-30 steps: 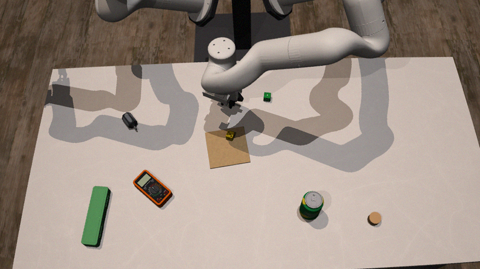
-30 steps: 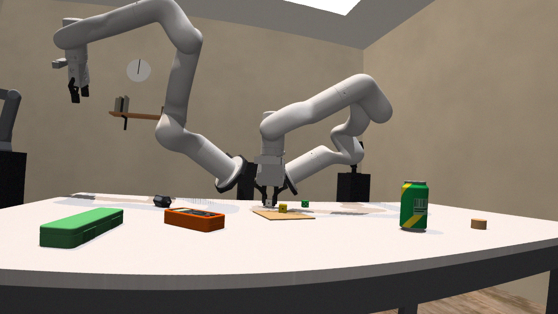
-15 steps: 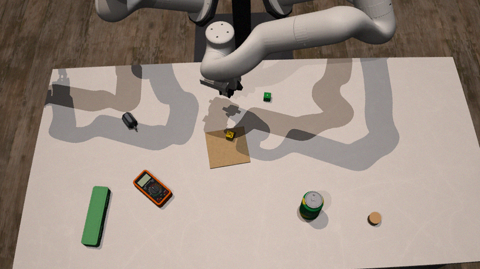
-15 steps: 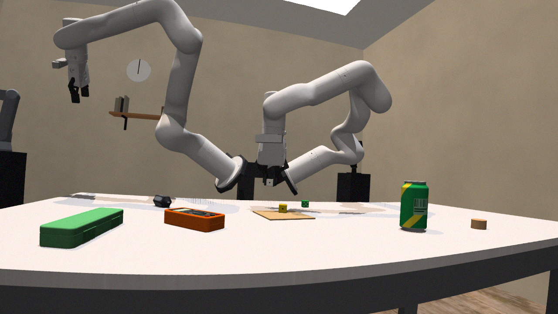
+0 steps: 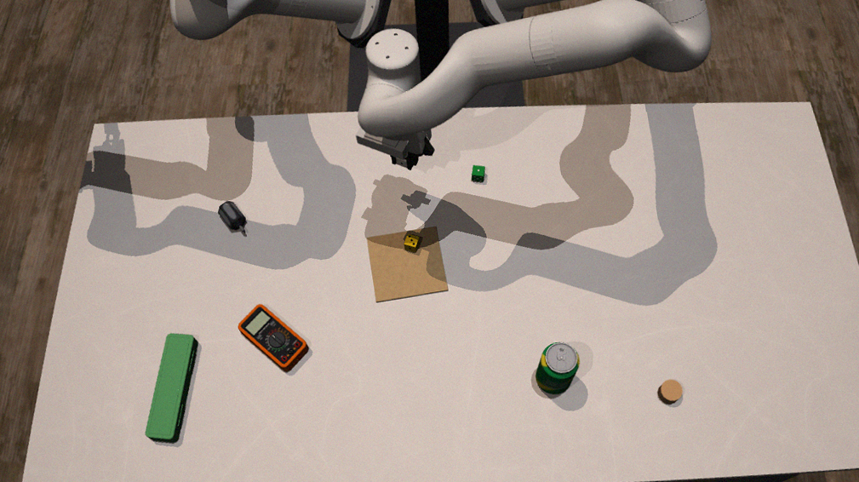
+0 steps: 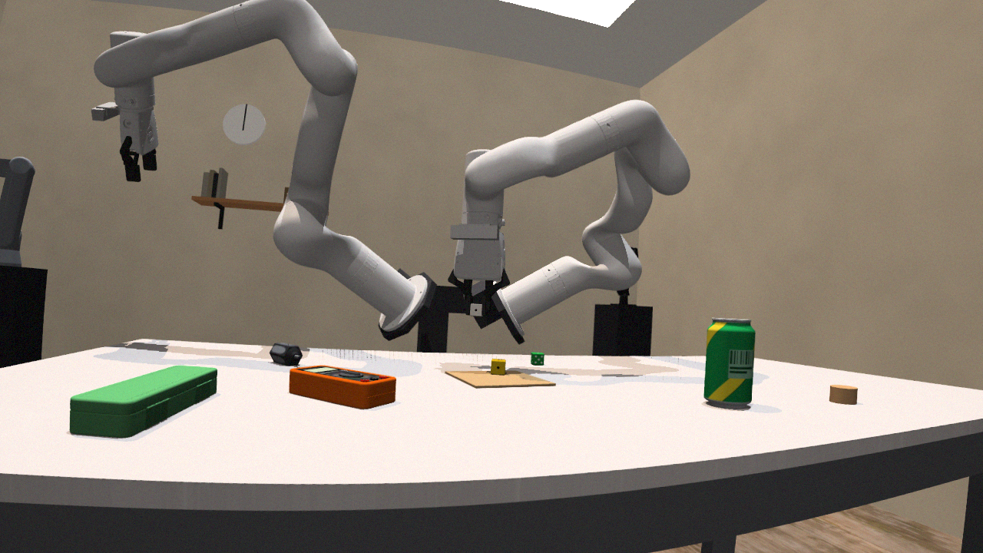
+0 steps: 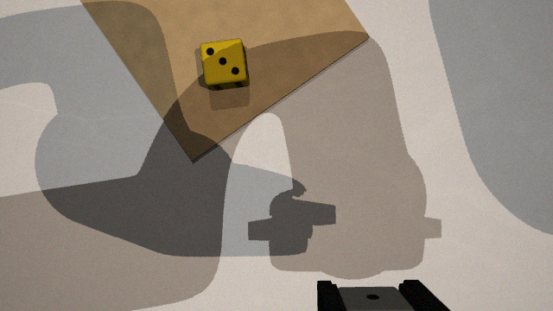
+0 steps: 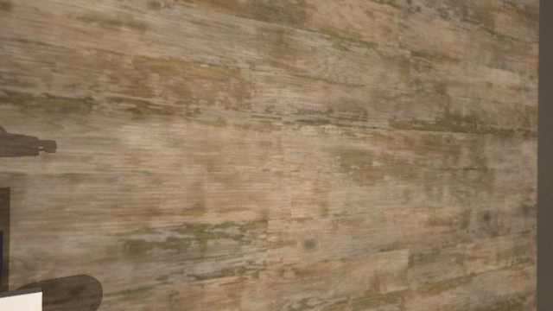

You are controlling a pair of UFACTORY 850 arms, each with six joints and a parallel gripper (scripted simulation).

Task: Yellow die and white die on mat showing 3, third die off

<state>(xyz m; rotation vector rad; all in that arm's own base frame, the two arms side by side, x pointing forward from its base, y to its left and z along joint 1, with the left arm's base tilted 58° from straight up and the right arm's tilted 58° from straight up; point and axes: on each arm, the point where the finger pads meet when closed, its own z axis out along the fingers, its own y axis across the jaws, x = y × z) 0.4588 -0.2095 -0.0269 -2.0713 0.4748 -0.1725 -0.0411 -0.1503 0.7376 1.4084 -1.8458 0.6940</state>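
Note:
The yellow die (image 5: 412,242) (image 6: 498,366) (image 7: 224,61) sits flat on the mat (image 5: 393,279) (image 6: 515,380) (image 7: 281,22) with 3 on top. My left gripper (image 5: 413,162) (image 6: 475,313) (image 7: 367,288) is shut on the white die (image 6: 475,309) (image 7: 372,300) and holds it above the table, just behind the mat. One white face with a single pip shows in the exterior view; the wrist view also shows a single pip. The green die (image 5: 477,173) (image 6: 537,358) lies off the mat, 1 on top. My right gripper (image 6: 140,170) is open and empty, raised high.
A black faceted object (image 5: 232,215) (image 6: 286,354), an orange multimeter (image 5: 273,337) (image 6: 341,387) and a green case (image 5: 171,386) (image 6: 143,400) lie on the multimeter's side of the mat. A can (image 5: 557,367) (image 6: 729,362) and a wooden disc (image 5: 670,391) (image 6: 842,394) stand on the other side.

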